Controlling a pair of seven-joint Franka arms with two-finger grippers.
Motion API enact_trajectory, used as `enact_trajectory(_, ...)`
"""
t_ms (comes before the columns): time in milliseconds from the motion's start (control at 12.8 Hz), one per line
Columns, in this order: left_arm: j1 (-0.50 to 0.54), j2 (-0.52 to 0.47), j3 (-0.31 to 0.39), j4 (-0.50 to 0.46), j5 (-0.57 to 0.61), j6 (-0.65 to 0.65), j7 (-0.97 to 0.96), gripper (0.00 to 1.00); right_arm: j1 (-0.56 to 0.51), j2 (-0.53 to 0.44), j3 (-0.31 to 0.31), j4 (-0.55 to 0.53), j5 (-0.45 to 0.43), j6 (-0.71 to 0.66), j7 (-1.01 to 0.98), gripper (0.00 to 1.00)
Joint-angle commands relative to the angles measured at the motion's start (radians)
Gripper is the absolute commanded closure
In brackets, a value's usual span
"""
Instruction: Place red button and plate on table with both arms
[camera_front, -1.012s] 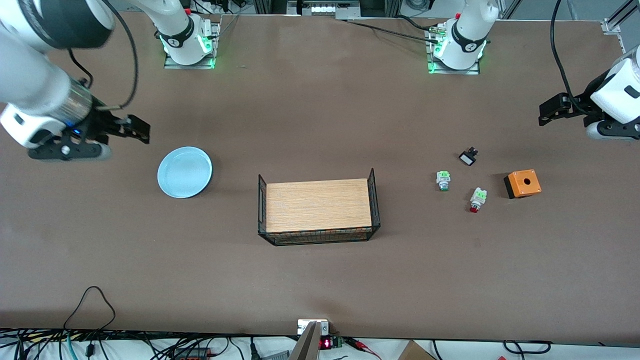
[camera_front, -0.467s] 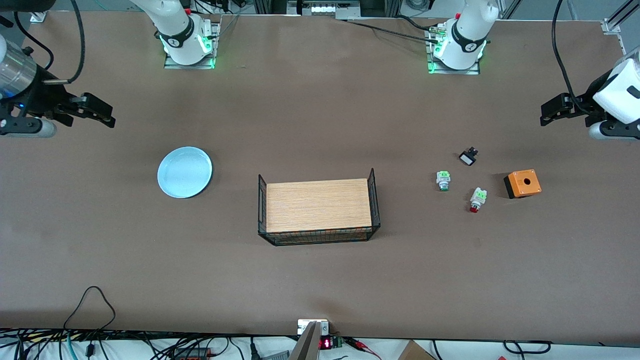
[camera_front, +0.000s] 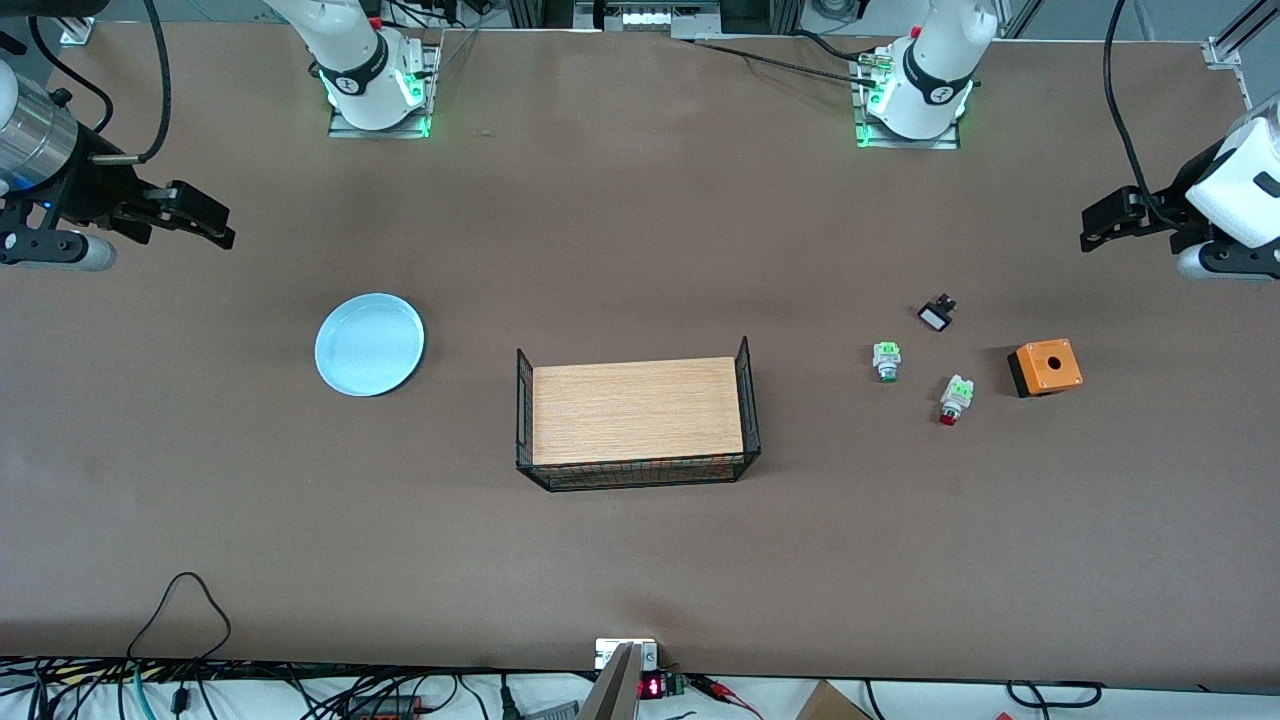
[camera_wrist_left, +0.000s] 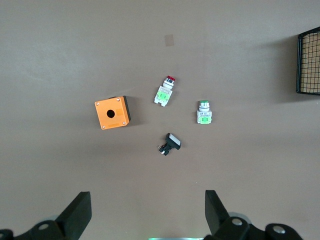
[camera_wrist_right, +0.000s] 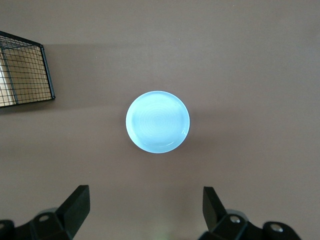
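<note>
The wood-topped wire tray (camera_front: 636, 412) holds nothing. The plate (camera_front: 369, 344) lies bare on the worktop (camera_front: 640, 560) toward the right arm's end; the red button (camera_front: 954, 399) toward the left arm's. Left hand (camera_wrist_left: 148, 220) and right hand (camera_wrist_right: 145, 215) hang wide, each holding nothing.

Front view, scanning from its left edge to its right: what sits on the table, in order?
Round pale-blue plate → wood-topped black wire tray → green-capped push-button → small black switch → red-capped push-button → orange box with a hole.
</note>
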Motion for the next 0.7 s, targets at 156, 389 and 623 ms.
enact_trajectory(156,0.006,0.004,-0.004,0.014,-0.019,-0.009,-0.001,0.00,-0.022,-0.016,0.020,-0.002,-0.037,0.039,0.003,0.00)
enact_trajectory(389,0.006,0.004,-0.004,0.015,-0.019,-0.009,-0.002,0.00,-0.016,-0.016,0.021,-0.001,-0.038,0.037,0.004,0.00)
enact_trajectory(623,0.006,0.005,-0.004,0.023,-0.019,-0.009,-0.002,0.00,-0.013,-0.011,0.020,0.017,-0.031,0.033,0.014,0.00)
